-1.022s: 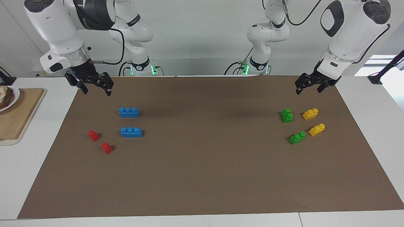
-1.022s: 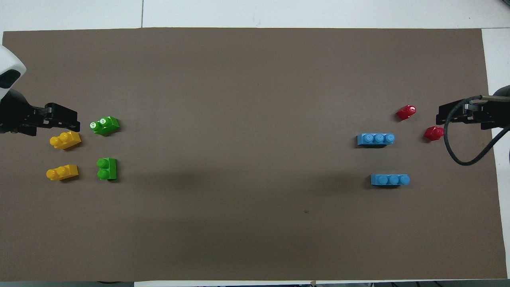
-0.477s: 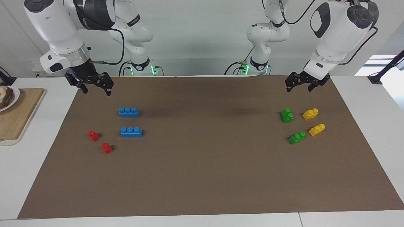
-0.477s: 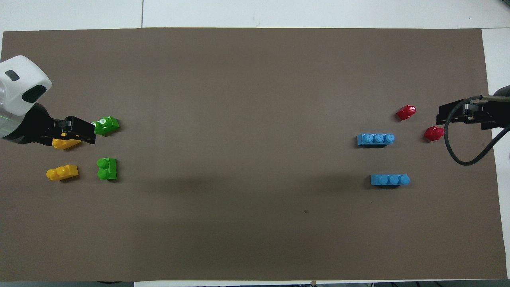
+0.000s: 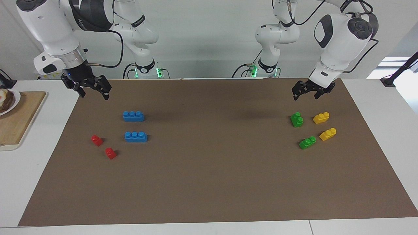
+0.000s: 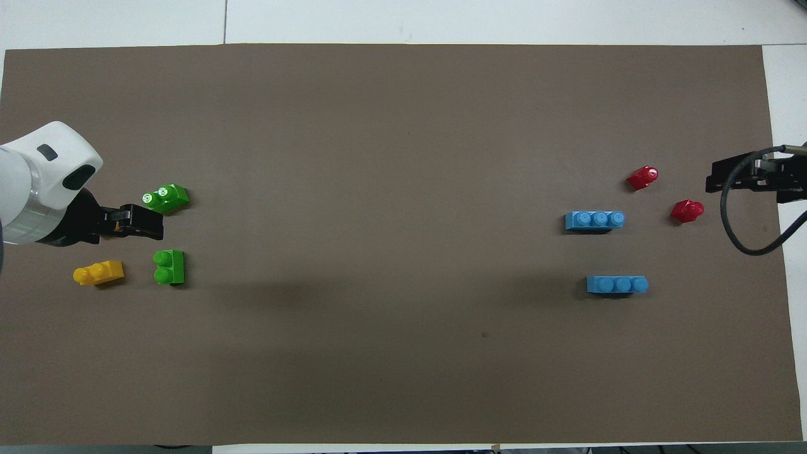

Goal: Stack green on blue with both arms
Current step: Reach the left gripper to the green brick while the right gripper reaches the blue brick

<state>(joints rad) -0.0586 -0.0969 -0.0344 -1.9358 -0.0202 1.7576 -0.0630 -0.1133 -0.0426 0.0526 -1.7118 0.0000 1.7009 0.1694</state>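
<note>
Left fingers [image 5: 295, 95] spread, above green brick [image 5: 297, 119]

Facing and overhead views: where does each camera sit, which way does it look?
Facing view: high across the table, looking at both white arms, with left gripper and right gripper raised.
Overhead view: above the robots' end, looking steeply down; only the wrists and grippers show.
Shared: brown paper mat, small green plastic bricks, long blue plastic bricks.

Left gripper [image 5: 304, 94] open, raised over mat [image 5: 215, 182] near two green bricks [image 5: 297, 119] and two yellow bricks [image 5: 321, 117]. Right gripper [image 5: 93, 91] open, raised over mat edge at right arm's end. Two blue bricks [image 5: 133, 116], two red bricks [image 5: 97, 140] lie separate. Cutting board [image 5: 16, 120] off mat.
</note>
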